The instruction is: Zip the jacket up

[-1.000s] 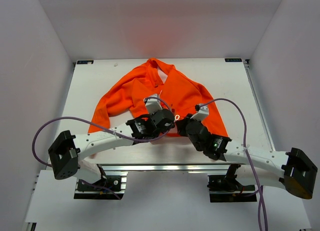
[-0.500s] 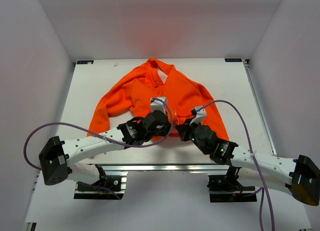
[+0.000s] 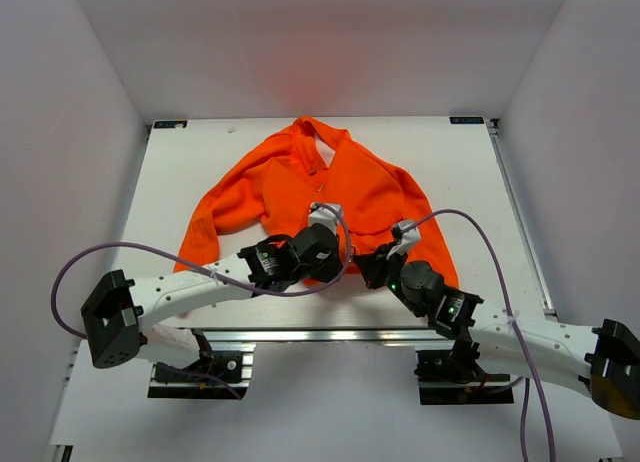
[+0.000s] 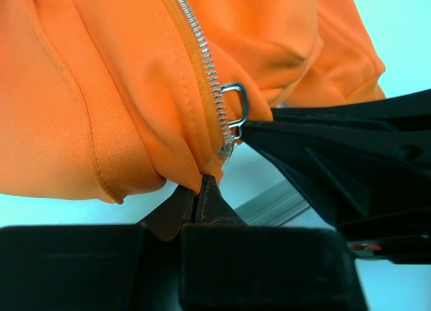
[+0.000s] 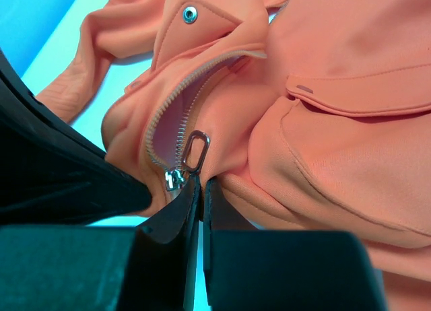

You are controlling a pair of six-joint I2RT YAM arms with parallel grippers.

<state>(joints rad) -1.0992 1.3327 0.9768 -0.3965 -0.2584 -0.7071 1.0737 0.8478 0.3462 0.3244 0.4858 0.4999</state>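
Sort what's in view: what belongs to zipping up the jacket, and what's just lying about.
Job: jacket, zipper, left hand, right hand, both hands pinched shut on the jacket.
Just there: table, purple cable, metal rail.

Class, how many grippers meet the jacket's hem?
2. The left gripper pinches the jacket hem at the bottom end of the zipper; the right gripper pinches it beside the slider. Both arms show; none hidden.
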